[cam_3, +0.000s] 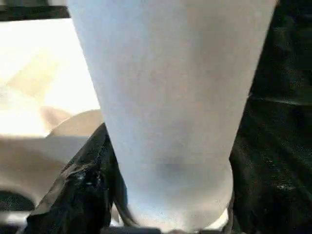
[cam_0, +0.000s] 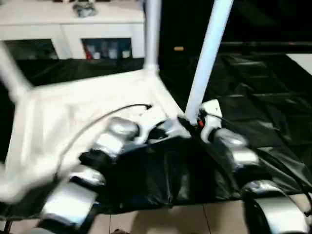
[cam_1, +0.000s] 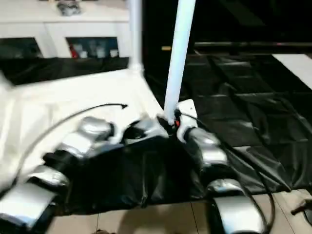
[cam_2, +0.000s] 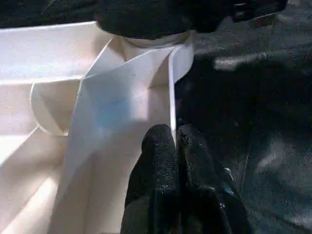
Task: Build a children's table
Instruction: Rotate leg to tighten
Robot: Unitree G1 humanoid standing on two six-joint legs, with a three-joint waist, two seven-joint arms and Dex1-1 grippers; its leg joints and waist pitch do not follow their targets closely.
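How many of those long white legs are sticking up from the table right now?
3: one at the far corner, one at the near right corner held by the right end effector, one blurred at the left. A fourth may be hidden.

Looks like an indoor lab or demo room, not a home. White cabinet (cam_0: 73, 29) with glass doors along the back wall, small bottles or containers (cam_0: 105, 49) behind the glass, contents too blurred to identify. Black plastic sheeting (cam_0: 253, 97) spread across the work area. Light tiled floor (cam_0: 161, 219) at the near edge.
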